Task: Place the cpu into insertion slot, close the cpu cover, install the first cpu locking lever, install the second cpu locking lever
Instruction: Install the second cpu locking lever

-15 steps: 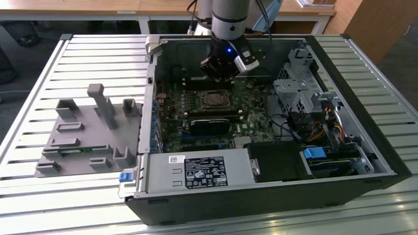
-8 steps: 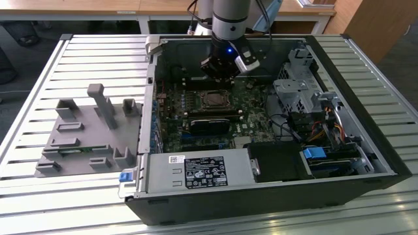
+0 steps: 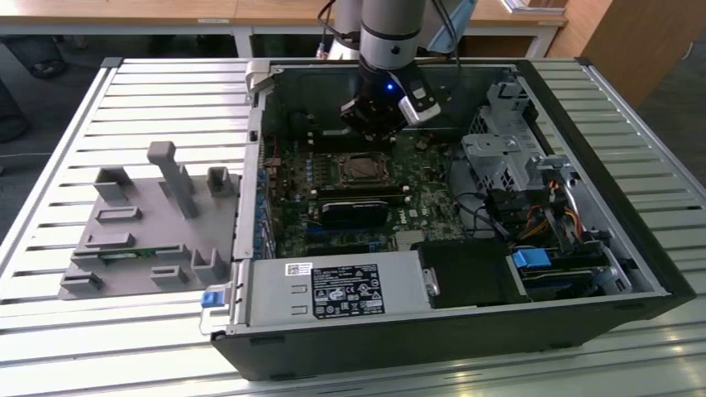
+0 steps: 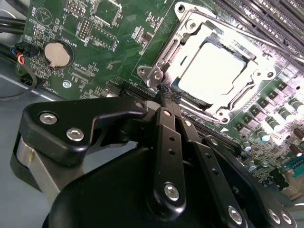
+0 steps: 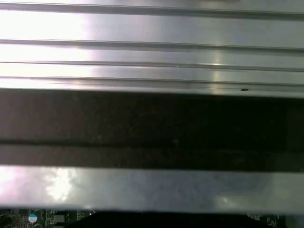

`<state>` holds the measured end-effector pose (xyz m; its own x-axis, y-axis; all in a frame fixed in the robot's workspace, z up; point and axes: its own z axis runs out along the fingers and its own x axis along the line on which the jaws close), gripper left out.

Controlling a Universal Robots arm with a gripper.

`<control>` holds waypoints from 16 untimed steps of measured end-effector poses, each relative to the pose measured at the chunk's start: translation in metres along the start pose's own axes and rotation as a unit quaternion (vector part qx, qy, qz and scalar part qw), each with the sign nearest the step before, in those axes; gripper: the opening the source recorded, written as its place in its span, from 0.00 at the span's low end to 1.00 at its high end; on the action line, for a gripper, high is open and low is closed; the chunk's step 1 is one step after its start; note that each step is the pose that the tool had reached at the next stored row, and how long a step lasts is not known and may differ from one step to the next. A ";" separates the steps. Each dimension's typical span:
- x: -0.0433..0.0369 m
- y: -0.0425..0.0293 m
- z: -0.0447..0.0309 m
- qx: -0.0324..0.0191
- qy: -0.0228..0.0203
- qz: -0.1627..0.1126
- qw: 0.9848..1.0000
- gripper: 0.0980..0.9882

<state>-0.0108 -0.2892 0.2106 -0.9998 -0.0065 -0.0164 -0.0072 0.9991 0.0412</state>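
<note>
The arm comes straight down into the open computer case [image 3: 574,248], its grey wrist column vertical and the black gripper [image 3: 375,124] hanging just behind the insertion slot [image 3: 361,169], on the far side of it from the power supply [image 3: 331,289]. In the second wrist view the gripper [image 4: 168,95] shows matte black linkage bars studded with bright screw heads; the jaws are drawn together with the tips nearly meeting, nothing visible between them, and those tips sit right at the corner of the slot's silvery rim [image 4: 156,71]. The cpu [image 4: 213,69] lies flat inside that slot, its smooth metal face glaring white under the light. The cpu cover [image 4: 228,42], a thin polished frame with a square window, lies down around the chip. Green circuit board [image 4: 109,28] surrounds the slot, dotted with small components and a round coin battery [image 4: 58,53] well apart from it. Beside the case, toward the exterior view's left, a grey moulded fixture plate [image 3: 144,223] with upright posts rests on the surface [image 3: 111,331], which is ribbed bright aluminium slats. Wooden desks [image 3: 165,12] stand behind the case. The first wrist view shows brushed metal slats [image 5: 152,42] and a dark band.
</note>
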 end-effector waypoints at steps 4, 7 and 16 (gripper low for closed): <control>-0.0003 -0.0049 -0.0002 0.000 0.000 0.000 1.000 0.01; -0.0002 -0.0091 -0.0004 0.000 0.000 0.000 1.000 0.01; -0.0001 -0.0208 -0.0008 0.000 0.000 0.000 1.000 0.01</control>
<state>-0.0105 -0.3100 0.2105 -0.9998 -0.0065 -0.0163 -0.0072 0.9991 0.0411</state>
